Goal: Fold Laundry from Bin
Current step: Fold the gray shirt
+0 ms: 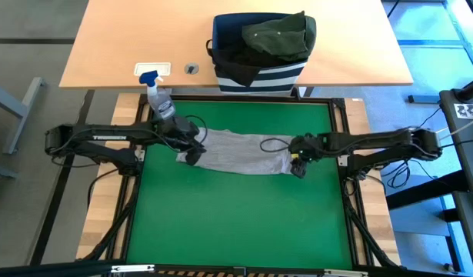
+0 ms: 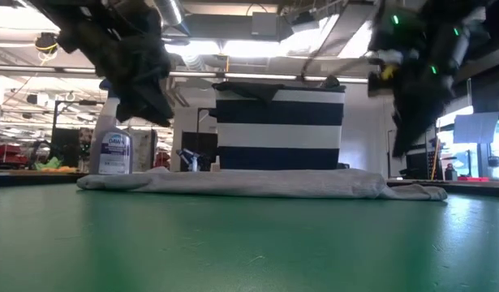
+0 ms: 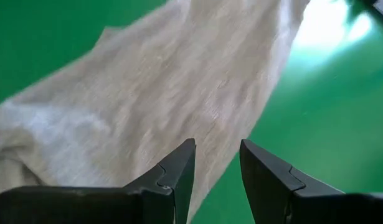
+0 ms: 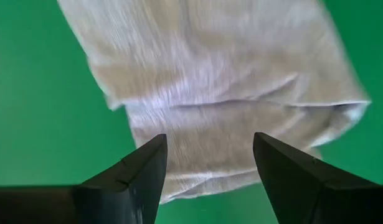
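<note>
Bare green mat (image 1: 236,215) in front of the grey garment (image 1: 240,154), spray bottle (image 1: 161,98) and bin (image 1: 259,48) crowding behind

The high view is looking straight down from well above, taking in the green mat (image 1: 236,208), the wooden table (image 1: 128,46) and, at twelve o'clock, the bin (image 1: 259,73). The low view is sitting at mat level, facing level across the light grey garment (image 2: 257,182) toward the bin (image 2: 279,130) and the room. Each wrist view is hanging close above that same garment (image 3: 147,112) (image 4: 222,74), looking down past its own dark fingers (image 3: 172,180) (image 4: 135,174).
</note>
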Controlling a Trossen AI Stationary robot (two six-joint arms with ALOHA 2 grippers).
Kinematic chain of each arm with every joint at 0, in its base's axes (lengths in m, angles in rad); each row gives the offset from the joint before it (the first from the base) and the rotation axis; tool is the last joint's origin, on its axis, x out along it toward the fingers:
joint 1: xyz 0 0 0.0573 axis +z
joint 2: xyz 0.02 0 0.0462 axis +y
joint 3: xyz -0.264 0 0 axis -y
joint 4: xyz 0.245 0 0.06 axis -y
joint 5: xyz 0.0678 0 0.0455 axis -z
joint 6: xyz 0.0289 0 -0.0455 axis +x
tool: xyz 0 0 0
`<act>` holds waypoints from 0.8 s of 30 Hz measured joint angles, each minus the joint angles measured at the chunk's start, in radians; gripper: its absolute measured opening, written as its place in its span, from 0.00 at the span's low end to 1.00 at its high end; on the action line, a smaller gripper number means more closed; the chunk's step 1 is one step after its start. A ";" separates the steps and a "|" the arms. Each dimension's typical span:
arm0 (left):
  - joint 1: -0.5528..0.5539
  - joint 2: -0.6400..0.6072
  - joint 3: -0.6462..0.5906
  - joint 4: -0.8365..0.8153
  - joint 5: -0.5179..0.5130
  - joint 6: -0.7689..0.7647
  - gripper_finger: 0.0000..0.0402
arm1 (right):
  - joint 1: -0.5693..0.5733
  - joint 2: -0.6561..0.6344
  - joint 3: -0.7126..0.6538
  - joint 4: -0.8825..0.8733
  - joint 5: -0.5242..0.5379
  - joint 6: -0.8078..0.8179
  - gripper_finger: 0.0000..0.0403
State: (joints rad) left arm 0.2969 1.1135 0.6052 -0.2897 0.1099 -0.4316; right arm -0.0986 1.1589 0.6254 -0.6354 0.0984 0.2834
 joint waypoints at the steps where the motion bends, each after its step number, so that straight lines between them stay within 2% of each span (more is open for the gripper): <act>1: -0.006 0.022 0.000 0.005 -0.009 -0.001 0.30 | 0.000 0.011 -0.028 0.045 0.002 0.001 0.59; 5: -0.022 0.119 -0.001 0.018 -0.052 -0.006 0.30 | 0.000 0.064 -0.096 0.239 0.031 -0.004 0.59; 9: -0.023 0.187 -0.001 0.096 -0.029 -0.053 0.30 | 0.000 0.122 -0.088 0.334 0.049 -0.044 0.59; 14: -0.023 0.203 0.031 0.249 -0.019 -0.137 0.30 | -0.006 0.135 -0.064 0.438 0.041 -0.071 0.59; 18: -0.028 0.203 0.091 0.315 -0.058 -0.136 0.30 | -0.039 0.135 -0.059 0.577 0.005 -0.071 0.59; 22: -0.036 0.236 0.141 0.318 -0.127 -0.085 0.30 | -0.083 0.135 -0.059 0.643 0.002 -0.082 0.59; 24: -0.036 0.279 0.170 0.313 -0.135 -0.084 0.30 | -0.104 0.129 -0.051 0.601 -0.036 -0.082 0.59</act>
State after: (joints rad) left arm 0.2608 1.3923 0.7750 0.0234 -0.0247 -0.5156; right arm -0.2022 1.2876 0.5744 -0.0340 0.0624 0.2016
